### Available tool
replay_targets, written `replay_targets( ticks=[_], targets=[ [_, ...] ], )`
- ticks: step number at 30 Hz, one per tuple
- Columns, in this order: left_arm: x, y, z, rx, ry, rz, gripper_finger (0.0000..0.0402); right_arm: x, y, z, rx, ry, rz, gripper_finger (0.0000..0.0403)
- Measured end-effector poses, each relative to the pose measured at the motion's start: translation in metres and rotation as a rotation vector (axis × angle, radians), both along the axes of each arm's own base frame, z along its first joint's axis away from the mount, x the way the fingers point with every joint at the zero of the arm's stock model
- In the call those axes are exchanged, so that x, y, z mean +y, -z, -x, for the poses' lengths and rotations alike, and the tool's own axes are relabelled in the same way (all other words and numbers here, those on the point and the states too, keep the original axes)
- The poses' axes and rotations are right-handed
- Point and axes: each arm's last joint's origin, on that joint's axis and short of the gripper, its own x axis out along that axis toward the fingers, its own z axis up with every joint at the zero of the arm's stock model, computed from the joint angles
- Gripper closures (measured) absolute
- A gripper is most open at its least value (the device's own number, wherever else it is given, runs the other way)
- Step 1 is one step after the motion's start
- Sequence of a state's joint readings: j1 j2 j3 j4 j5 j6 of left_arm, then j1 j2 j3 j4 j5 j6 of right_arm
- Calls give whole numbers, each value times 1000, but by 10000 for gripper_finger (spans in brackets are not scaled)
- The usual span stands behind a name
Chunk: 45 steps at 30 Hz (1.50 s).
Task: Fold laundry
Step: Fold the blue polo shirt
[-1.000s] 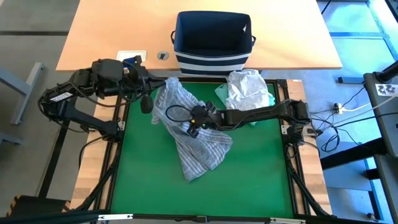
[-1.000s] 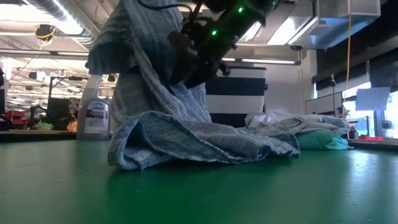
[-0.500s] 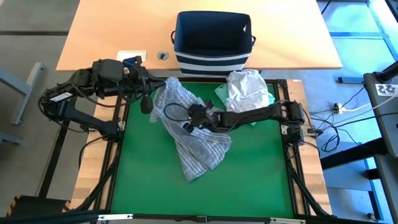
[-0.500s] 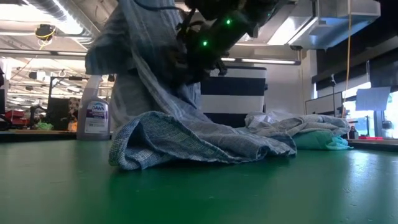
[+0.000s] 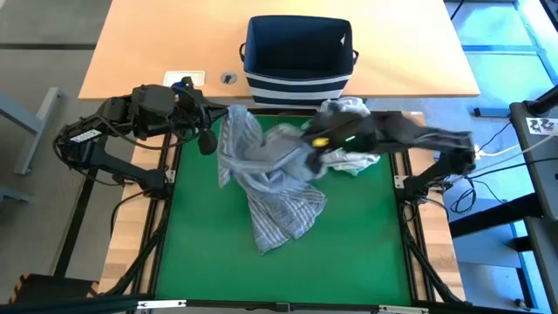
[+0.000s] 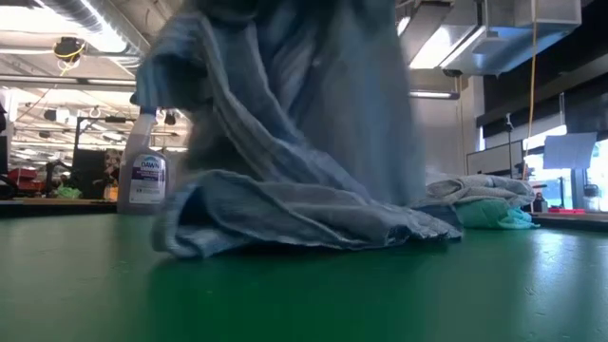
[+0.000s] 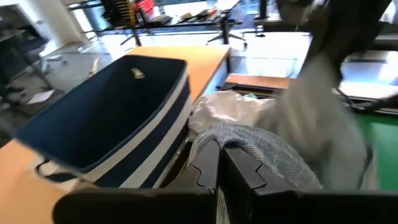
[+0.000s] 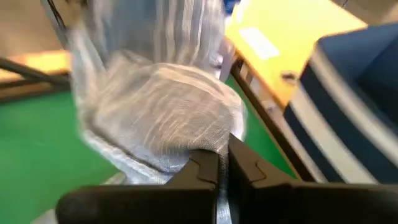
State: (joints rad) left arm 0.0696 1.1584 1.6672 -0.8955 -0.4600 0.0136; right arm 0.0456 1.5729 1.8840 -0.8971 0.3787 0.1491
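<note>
The grey-blue striped shirt (image 5: 279, 187) hangs raised between my two grippers, with its lower end (image 5: 281, 222) spread on the green mat (image 5: 349, 253). My left gripper (image 5: 222, 116) is shut on the shirt at the mat's far left. My right gripper (image 5: 310, 150) is shut on it near the mat's far middle, high above the mat. A white t-shirt (image 5: 347, 120) lies crumpled at the far right, on top of a mint-teal garment (image 6: 494, 218). My left gripper pinches a bunched edge of the striped shirt (image 7: 252, 142) between its two fingers, coming roughly level from the table's left. The cloth drapes away from the fingers and down toward the mat. My right gripper pinches a gathered fold of the shirt (image 8: 186, 140) between its two fingers, slanting down from the table's right. The cloth bulges ahead of the fingers in several layers and hangs below, its lower end resting on the mat.
The navy-and-white striped basket (image 5: 298, 54) stands on the wooden table just beyond the mat's far edge. A spray bottle (image 6: 147, 180) shows behind the mat in the low view. The nearest part of the mat is bare green.
My right gripper has taken hold of the shirt's middle, then risen fast and swung toward the table's far right. That part of the shirt has lifted into a tall drape. The shirt's lower end stays on the mat, and the left-held corner stays where it was.
</note>
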Motion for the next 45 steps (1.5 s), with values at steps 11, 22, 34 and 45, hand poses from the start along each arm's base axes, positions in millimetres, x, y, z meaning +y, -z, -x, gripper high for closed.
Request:
replay_targets(
  ticks=[11,22,34,45],
  targets=[
    [4,5,5,-26,-201,70,395,-9,-99,102,-183,101,152,397],
    [-10,-19,6,-269,138,266,395,-10,-114,120,-239,87,259,394],
    [-11,-80,54,-426,80,1,395,-12,-119,126,-242,83,325,388],
    [12,-76,63,-160,-269,-324,395,-66,-105,106,-86,316,409,387]
  ],
)
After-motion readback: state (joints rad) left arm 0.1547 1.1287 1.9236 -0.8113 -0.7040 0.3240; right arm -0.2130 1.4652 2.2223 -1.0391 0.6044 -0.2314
